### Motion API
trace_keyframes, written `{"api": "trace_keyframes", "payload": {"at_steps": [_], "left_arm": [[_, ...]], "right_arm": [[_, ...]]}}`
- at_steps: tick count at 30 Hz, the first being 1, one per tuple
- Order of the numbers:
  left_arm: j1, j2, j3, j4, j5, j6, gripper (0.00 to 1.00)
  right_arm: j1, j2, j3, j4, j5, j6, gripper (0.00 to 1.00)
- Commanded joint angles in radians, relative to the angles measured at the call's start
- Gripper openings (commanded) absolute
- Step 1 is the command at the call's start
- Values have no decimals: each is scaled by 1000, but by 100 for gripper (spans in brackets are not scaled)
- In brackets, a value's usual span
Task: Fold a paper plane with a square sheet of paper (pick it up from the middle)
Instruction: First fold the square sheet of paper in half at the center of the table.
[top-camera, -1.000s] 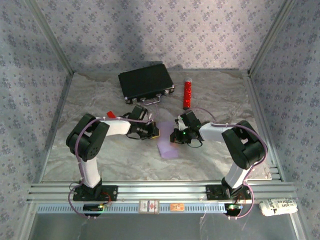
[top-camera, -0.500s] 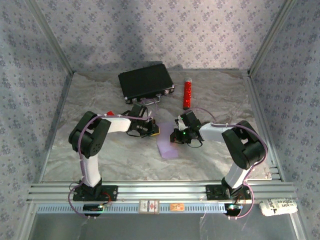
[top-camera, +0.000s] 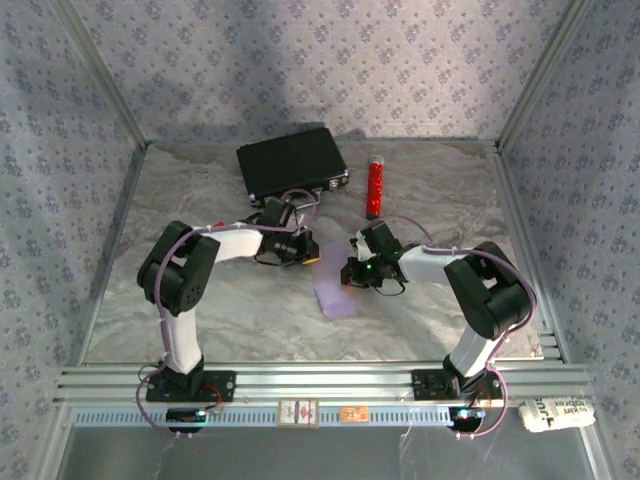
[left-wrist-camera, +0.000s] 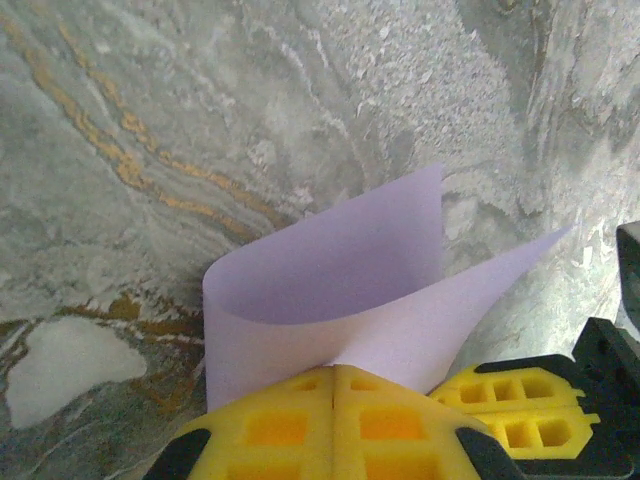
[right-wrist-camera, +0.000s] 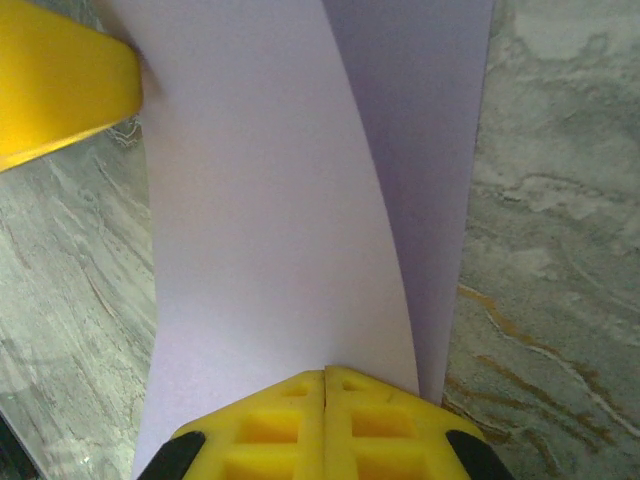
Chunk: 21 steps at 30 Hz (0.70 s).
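The square sheet of paper (top-camera: 336, 292) sits near the middle of the table (top-camera: 230, 325), between the two arms. It is pale lilac and no longer flat. Its near part lies on the marbled surface, while its far part is lifted and bent over into a loose curl. In the left wrist view the sheet (left-wrist-camera: 340, 285) rolls back on itself, with a rounded bend at the left and a pointed corner at the right. In the right wrist view it (right-wrist-camera: 270, 230) rises as a broad curved band with a second layer behind it.

The left gripper (top-camera: 308, 258) meets the sheet from the left. Its yellow fingers are pressed together and pinch the paper's edge, and the seam between the pads (left-wrist-camera: 290, 425) shows no gap. The right gripper (top-camera: 347, 272) comes in from the right. Its fingers are also together and clamped on the sheet, which runs out from the tips (right-wrist-camera: 325, 378). The two grippers sit just beside each other (each wrist camera catches a yellow finger of the other arm at its frame's edge).

On the far side, well apart from the paper, a black case (top-camera: 292, 162) lies flat. A red cylinder (top-camera: 375, 188) lies just to its right.
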Motion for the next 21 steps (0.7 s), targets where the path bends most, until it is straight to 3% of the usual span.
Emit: {"api": "trace_keyframes", "payload": {"at_steps": [1,12,21], "left_arm": [[12,33,23,-23,0,23,0],[48,95,0,-21,-73,21,0],[64,64,15,-17,-218,-9,0]], "right_arm": [[1,16,-38,-117,76,5,0],[5,14,-38,-123,70,-1,0],[4,14,-35,-137,68,-13,0]]}}
